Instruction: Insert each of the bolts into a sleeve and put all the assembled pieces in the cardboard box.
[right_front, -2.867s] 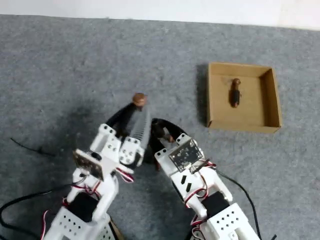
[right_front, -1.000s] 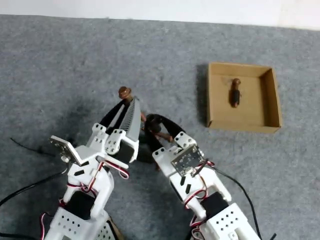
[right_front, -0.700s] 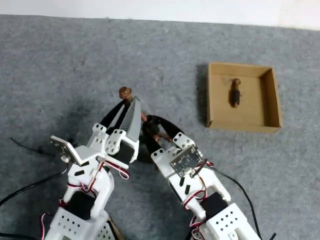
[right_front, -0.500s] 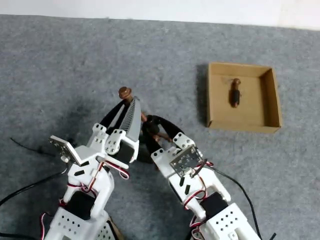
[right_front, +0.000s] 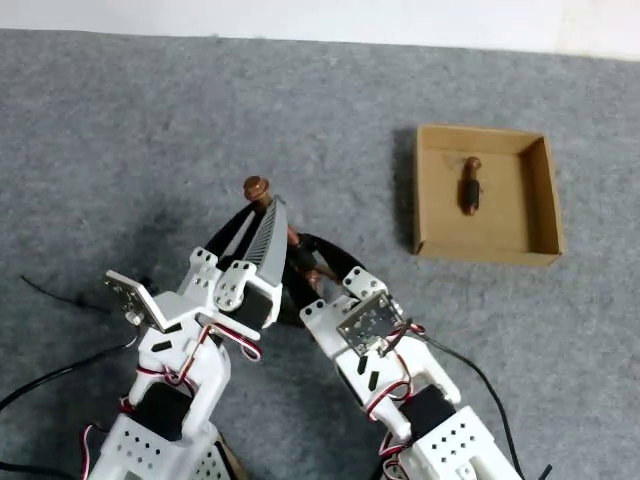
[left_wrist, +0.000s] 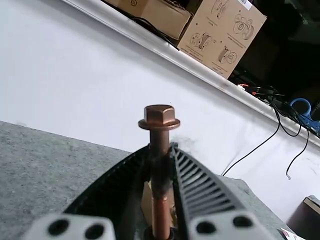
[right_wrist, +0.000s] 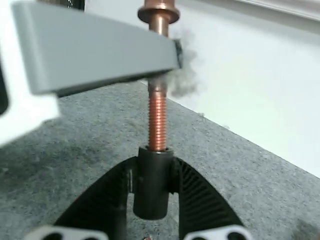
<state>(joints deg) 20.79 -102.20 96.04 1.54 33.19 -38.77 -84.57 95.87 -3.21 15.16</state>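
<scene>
The left gripper (left_wrist: 160, 150) is clenching the copper-coloured hex-flange bolt (left_wrist: 159, 121) by its shank, with the flanged head sticking out beyond the fingertips and the threaded part running back between the two ribbed fingers. The right gripper (right_wrist: 151, 170) is gripping the black cylindrical sleeve (right_wrist: 151, 187) between its black fingers, just to the right of the left one. In the right wrist view the bolt (right_wrist: 158, 112) is standing in line with the sleeve, its threaded end sitting in the sleeve's open mouth while most of the thread is showing outside. From above, both grippers are meeting over the middle of the grey carpet-like table (right_front: 120, 130), with the bolt head (right_front: 256, 187) at the far end of the left gripper (right_front: 265, 208) and the right gripper (right_front: 308, 256) pressing in beside it. A grey finger of the left gripper (right_wrist: 100, 55) is crossing in front of the bolt's upper shank in the right wrist view. The shallow brown cardboard box (right_front: 485, 256) is lying well apart to the far right, holding one assembled bolt-and-sleeve piece (right_front: 470, 187) lengthwise near its far wall. A white wall (left_wrist: 75, 65) is running along the far edge of the table. The bolt is looking shiny and reddish, the sleeve matte and plain.
</scene>
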